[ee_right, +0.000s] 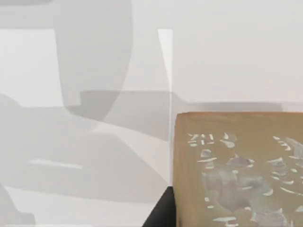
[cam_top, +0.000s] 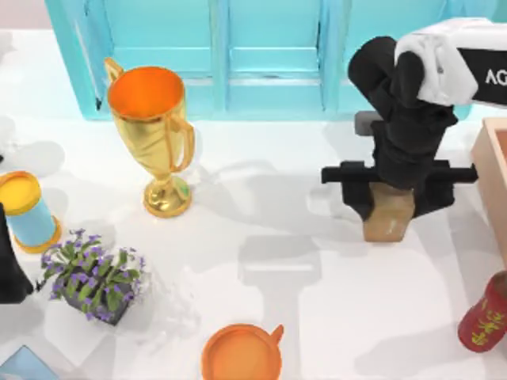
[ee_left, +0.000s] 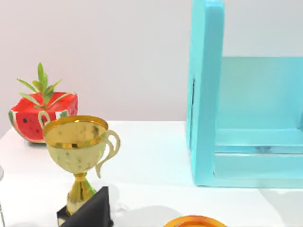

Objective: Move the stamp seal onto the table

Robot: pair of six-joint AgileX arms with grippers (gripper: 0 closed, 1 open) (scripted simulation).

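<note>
Seal [cam_top: 388, 215]: one tan stone-like block, upright, right of table [cam_top: 261, 237] centre, its top clamped in the right gripper [cam_top: 394, 191], fingers closed on two opposite sides; likely dense, rigid, smooth, so hold high on the flat faces. Also one each: trophy [cam_top: 154, 134], cabinet [cam_top: 238, 47], flowerpot [cam_top: 93, 277]. Left gripper [cam_top: 12, 261] parked at left edge, fingers unreadable

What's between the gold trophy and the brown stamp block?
Nothing: from above, just bare white table with shadows lies between the gold trophy and the stamp seal, which the right gripper holds.
</note>
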